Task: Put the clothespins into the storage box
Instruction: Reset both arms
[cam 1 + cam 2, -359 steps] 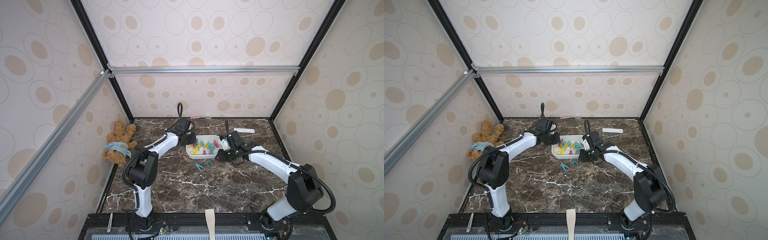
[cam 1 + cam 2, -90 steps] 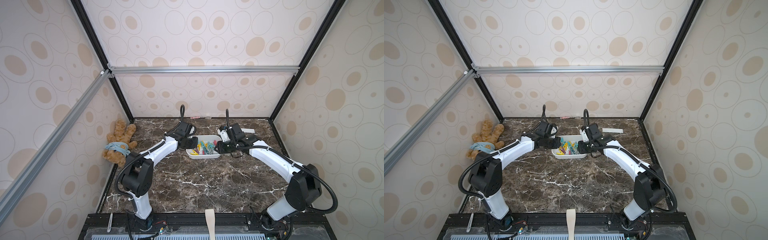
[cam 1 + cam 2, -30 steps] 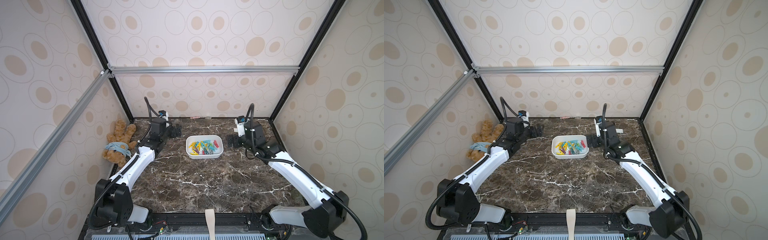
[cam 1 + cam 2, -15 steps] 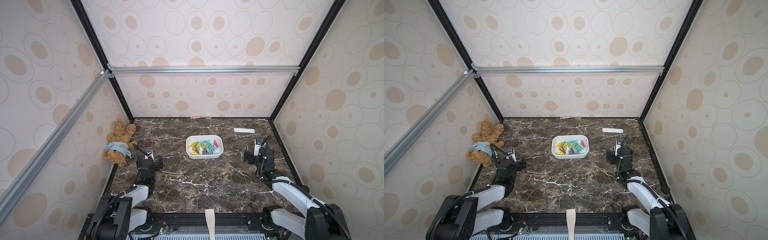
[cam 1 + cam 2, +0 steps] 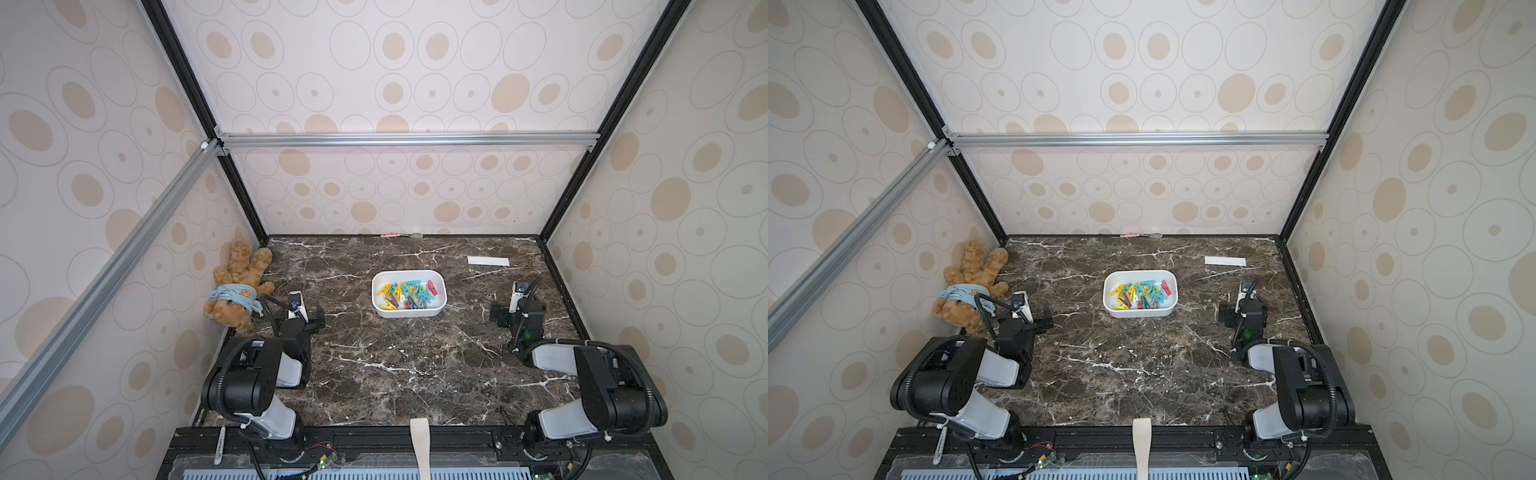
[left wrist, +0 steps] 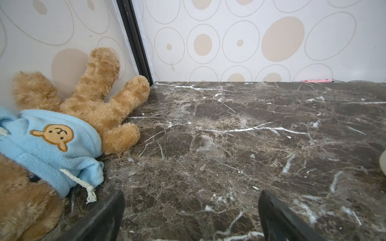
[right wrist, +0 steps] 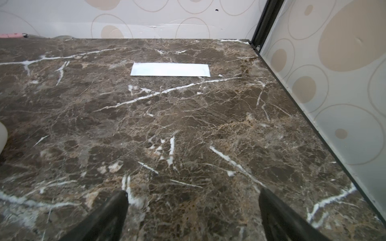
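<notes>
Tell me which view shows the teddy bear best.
The left wrist view: the teddy bear lies close up, the patch on its blue hoodie plain, though partly cropped. Both top views show the bear whole but small. The right wrist view shows none of it.

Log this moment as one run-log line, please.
clothespins: in storage box | left gripper: open, empty, near teddy bear | right gripper: open, empty

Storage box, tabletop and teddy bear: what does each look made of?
The storage box looks like smooth white plastic: rounded moulded corners, even sheen. The tabletop looks like polished dark brown marble with white veins, or a printed laminate. The teddy bear is fuzzy tan plush in a light-blue fleece hoodie.
</notes>
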